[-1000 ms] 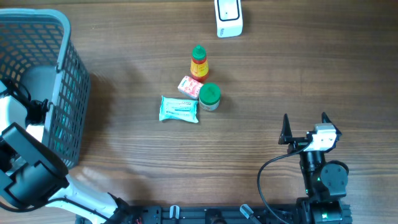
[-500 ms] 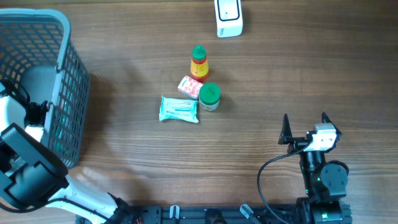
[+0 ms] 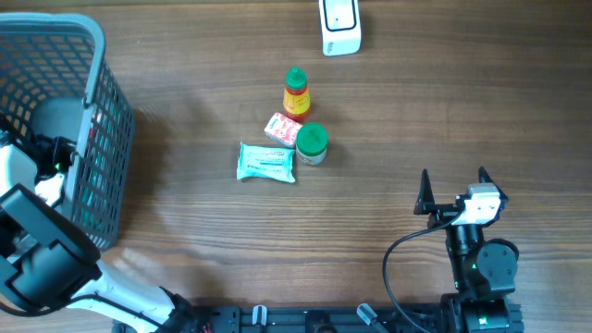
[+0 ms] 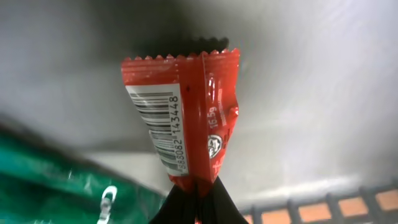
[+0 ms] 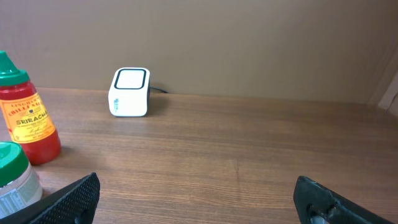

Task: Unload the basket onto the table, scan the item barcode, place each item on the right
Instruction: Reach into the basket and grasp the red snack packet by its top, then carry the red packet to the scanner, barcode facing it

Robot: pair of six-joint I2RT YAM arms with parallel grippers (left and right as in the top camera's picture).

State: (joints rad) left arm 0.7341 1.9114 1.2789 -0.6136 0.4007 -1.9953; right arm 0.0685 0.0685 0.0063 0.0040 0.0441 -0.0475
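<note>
- Pinched at its lower end between the left jaws, seen from the left wrist: a red foil sachet with zigzag-crimped edges.
- Left jaws pressed together on that sachet, the dark tips meeting in a narrow point on its bottom seam.
- Standing up from the tips, crimped top edge farthest from them, back seam running down the middle.
- Printed barcode with digits on a white panel just left of the seam, turned toward the wrist camera.
- All of this down inside the grey plastic lattice basket, with the left arm reaching over its rim; from overhead, sachet hidden by the arm.
- Behind the sachet, the basket's plain grey floor; at lower left, a blurred green wrapper, too unclear to name.
- Well to the right of the basket, on the brown wooden table, a tight cluster: red sauce bottle with green cap, small pink carton, green-lidded jar, teal flat packet.
- Far right of the basket and beyond the cluster, at the table's far edge: white box-shaped scanner.
- Right jaws spread wide apart, nothing between them, farthest of all from the basket, above bare table.
</note>
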